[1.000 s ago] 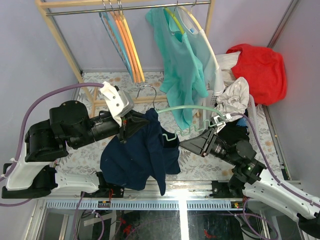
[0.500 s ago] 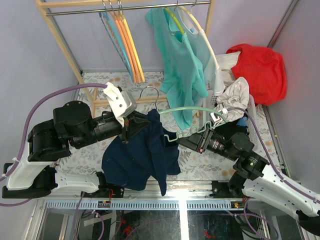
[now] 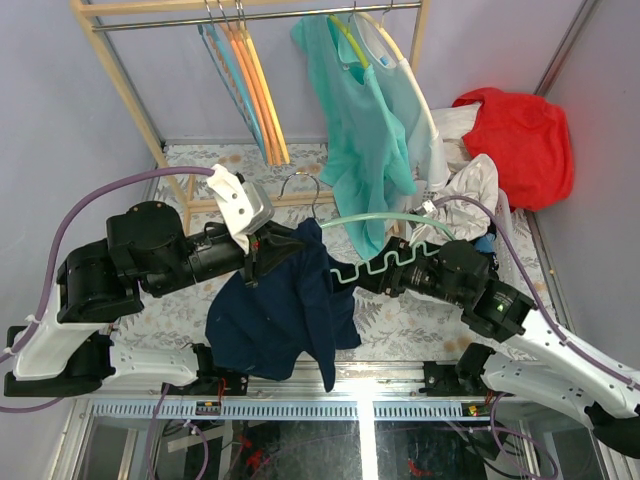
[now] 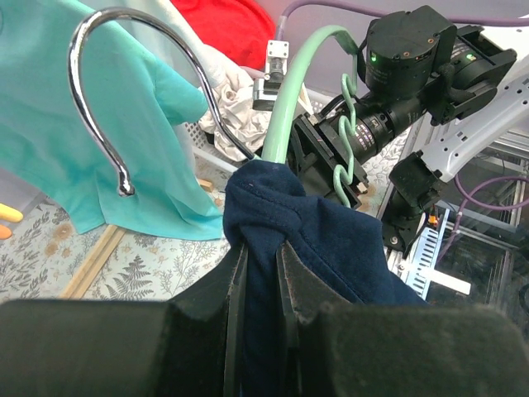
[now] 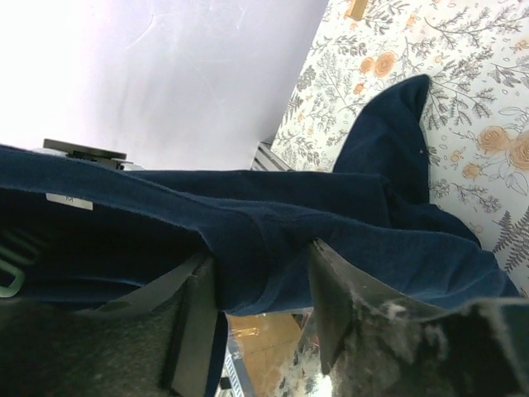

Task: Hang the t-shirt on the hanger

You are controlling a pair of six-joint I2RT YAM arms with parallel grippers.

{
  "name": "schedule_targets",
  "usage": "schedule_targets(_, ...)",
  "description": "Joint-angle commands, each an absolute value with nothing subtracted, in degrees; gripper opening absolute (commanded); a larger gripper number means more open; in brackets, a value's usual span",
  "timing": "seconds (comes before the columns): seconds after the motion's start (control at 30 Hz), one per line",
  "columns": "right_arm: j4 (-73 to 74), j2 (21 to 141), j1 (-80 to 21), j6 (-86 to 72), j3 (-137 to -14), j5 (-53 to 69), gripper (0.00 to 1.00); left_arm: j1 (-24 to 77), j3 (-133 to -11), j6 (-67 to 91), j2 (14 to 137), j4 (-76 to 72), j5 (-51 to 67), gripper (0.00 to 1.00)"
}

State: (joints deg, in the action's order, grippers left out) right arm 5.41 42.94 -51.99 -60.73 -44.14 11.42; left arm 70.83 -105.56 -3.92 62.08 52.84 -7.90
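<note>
The navy t-shirt (image 3: pixel 275 310) hangs bunched from my left gripper (image 3: pixel 265 250), which is shut on its cloth at the hanger's neck. In the left wrist view (image 4: pixel 260 248) the cloth (image 4: pixel 331 240) is pinched between the fingers. The mint-green hanger (image 3: pixel 375 216) runs right from there, its wavy bar (image 3: pixel 385 262) over my right arm and its silver hook (image 4: pixel 122 178) up. My right gripper (image 3: pixel 358 284) is at the shirt's right edge. In the right wrist view (image 5: pixel 260 256) the jaws stand apart around a fold of the shirt (image 5: pixel 331 223); its white label (image 5: pixel 69 201) shows.
A wooden rack (image 3: pixel 110 60) at the back carries orange hangers (image 3: pixel 262 100) and a teal-green shirt (image 3: pixel 365 130). A red garment (image 3: pixel 520 135) and white cloth (image 3: pixel 470 190) are piled at the back right. The table has a floral cover (image 3: pixel 420 320).
My right arm has turned and pushed left, up against the shirt's edge, and the hanger's wavy bar now lies over its wrist. My left gripper has barely moved.
</note>
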Motion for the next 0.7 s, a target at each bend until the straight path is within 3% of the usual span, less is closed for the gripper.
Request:
schedule_targets(0.0, 10.8, 44.5, -52.0, -54.8, -50.4, 9.3, 0.43, 70.6, -104.8, -4.4, 61.2, 44.3, -7.0, 0.0)
schedule_targets(0.2, 12.4, 45.0, -52.0, -52.8, -51.6, 7.9, 0.02, 70.6, -103.4, -3.9, 60.0, 44.3, -6.5, 0.0)
schedule_targets(0.67, 21.1, 32.3, -52.0, -49.6, -47.6, -4.3, 0.0, 70.7, -98.6, -2.3, 54.5, 44.7, -8.2, 0.0)
